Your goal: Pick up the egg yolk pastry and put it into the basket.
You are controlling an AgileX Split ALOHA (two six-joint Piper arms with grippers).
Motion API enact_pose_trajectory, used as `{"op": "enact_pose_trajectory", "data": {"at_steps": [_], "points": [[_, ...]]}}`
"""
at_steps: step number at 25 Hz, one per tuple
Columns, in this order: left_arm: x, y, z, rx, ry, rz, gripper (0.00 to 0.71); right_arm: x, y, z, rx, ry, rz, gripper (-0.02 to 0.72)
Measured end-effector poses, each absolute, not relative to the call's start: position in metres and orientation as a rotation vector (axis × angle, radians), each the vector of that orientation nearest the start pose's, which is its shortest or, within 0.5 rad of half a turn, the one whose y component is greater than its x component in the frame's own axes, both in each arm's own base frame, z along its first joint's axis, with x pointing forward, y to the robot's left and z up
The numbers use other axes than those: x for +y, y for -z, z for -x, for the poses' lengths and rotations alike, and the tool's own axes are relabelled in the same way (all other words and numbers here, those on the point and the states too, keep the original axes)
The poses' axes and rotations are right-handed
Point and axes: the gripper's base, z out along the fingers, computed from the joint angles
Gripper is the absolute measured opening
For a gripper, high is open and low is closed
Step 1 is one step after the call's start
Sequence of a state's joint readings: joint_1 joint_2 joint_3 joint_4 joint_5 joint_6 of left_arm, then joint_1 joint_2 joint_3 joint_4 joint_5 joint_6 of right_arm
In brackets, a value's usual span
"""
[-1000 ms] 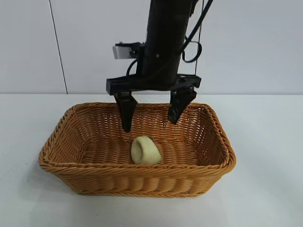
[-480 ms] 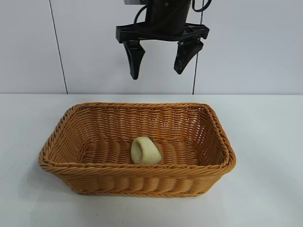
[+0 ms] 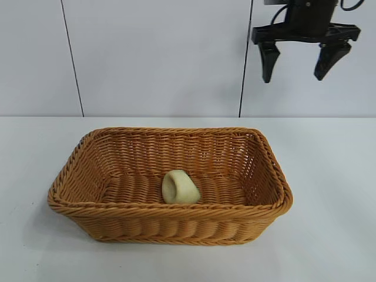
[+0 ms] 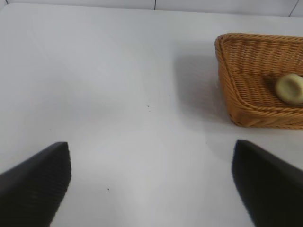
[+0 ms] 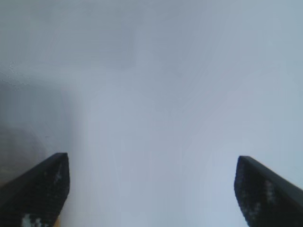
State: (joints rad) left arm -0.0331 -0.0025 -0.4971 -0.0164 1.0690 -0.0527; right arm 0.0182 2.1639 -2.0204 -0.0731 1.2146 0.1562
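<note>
**White table, one basket on it**

So the surface here is a plain white table (image 3: 329, 194), smooth and matte, running back to a pale paneled wall. Sitting directly on it is an orange-brown wicker basket (image 3: 170, 226), rectangular with flared sides and a braided rim, roughly mid-table. From the left wrist view you can spot a couple of tiny dark specks on the tabletop.

No readable txt, labels or nos. on anything.
</note>
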Motion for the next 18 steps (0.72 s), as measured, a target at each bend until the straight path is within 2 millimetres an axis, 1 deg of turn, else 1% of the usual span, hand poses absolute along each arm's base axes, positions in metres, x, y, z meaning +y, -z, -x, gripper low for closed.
{"op": "enact_pose_trajectory", "data": {"at_steps": [2, 5, 9, 13, 18], "points": [[-0.001, -0.276, 0.005, 2.054, 0.073, 0.019, 0.667, -0.002, -0.256, -0.468, 2.835, 0.068, -0.182, 0.679], [-0.001, -0.276, 0.005, 2.054, 0.073, 0.019, 0.667, -0.002, -0.252, -0.463, 2.858, 0.07, -0.166, 0.679], [-0.001, -0.276, 0.005, 2.054, 0.073, 0.019, 0.667, -0.002, -0.244, -0.443, 2.928, 0.071, -0.161, 0.679], [-0.001, -0.276, 0.005, 2.054, 0.073, 0.019, 0.667, -0.001, -0.245, -0.405, 3.003, 0.07, -0.153, 0.679], [-0.001, -0.276, 0.005, 2.054, 0.073, 0.019, 0.667, -0.002, -0.254, -0.343, 3.064, 0.073, -0.137, 0.679]]}}
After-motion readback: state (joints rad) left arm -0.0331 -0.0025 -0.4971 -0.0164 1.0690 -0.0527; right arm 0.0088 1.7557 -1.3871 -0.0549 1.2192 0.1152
